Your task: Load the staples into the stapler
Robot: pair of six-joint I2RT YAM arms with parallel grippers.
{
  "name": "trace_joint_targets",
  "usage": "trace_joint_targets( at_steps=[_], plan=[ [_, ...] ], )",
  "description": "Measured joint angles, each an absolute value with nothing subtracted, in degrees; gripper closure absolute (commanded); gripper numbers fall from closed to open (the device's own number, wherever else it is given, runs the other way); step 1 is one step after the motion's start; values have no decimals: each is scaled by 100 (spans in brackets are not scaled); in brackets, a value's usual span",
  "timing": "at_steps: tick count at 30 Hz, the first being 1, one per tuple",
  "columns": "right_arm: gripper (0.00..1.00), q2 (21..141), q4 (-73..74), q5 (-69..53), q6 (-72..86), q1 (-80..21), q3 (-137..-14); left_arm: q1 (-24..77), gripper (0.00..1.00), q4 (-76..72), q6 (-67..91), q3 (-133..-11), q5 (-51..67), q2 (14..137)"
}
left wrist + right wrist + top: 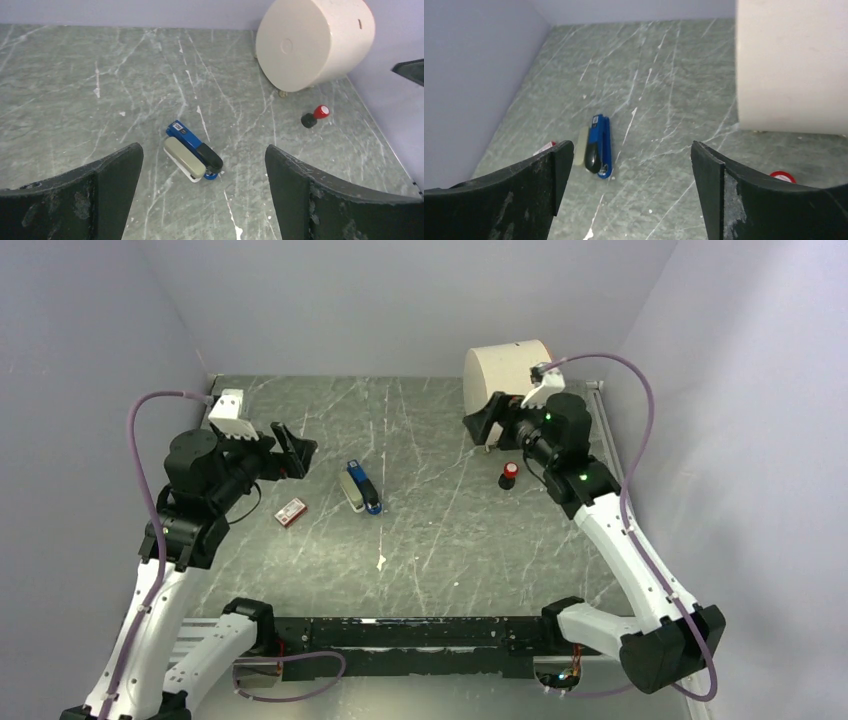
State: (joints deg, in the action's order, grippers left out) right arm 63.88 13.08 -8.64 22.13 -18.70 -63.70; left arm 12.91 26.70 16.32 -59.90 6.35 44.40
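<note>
The blue stapler (pixel 367 489) with its black arm lies flat mid-table; it also shows in the left wrist view (pixel 186 136) and the right wrist view (pixel 603 141). A grey-beige oblong piece (pixel 351 490) on a white base lies along its left side, touching it. A small red and white box (pixel 290 511) lies to the left of both. My left gripper (pixel 296 452) is open and empty, hovering left of the stapler and pointing at it (pixel 202 152). My right gripper (pixel 484 426) is open and empty, raised right of centre.
A large cream cylinder (pixel 505 371) lies on its side at the back right, just behind my right gripper. A small red and black stamp (pixel 509 475) stands right of centre. Grey walls close the table on the left, back and right.
</note>
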Motion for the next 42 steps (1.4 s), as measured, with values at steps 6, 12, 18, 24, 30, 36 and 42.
trace_joint_targets(
  at_steps=[6, 12, 18, 24, 30, 36, 42],
  plan=[
    [2, 6431, 1118, -816, 1955, -2484, -6281, 1280, 3, 2482, 1708, -5612, 1203, 4342],
    [2, 6646, 661, -895, 1767, -3350, -6073, 1278, 3, 2401, 2053, -5039, 1275, 4108],
    [6, 7229, 414, -685, 1651, -4475, -5944, 1264, 3, 2906, 2657, -4978, 255, 4082],
    [16, 8204, 434, -346, 1490, -5297, -6110, 1256, 15, 3454, 3393, -4644, -910, 4283],
    [30, 9236, 543, -211, 1481, -5537, -6858, 1251, 11, 3612, 4156, -4178, -1715, 4637],
    [49, 10009, 537, -314, 1887, -5557, -7596, 1131, 29, 3214, 4637, -4075, -2093, 5629],
    [49, 10875, 548, -445, 2296, -5557, -8289, 613, 27, 2808, 4692, -4241, -2206, 6622]
  ],
)
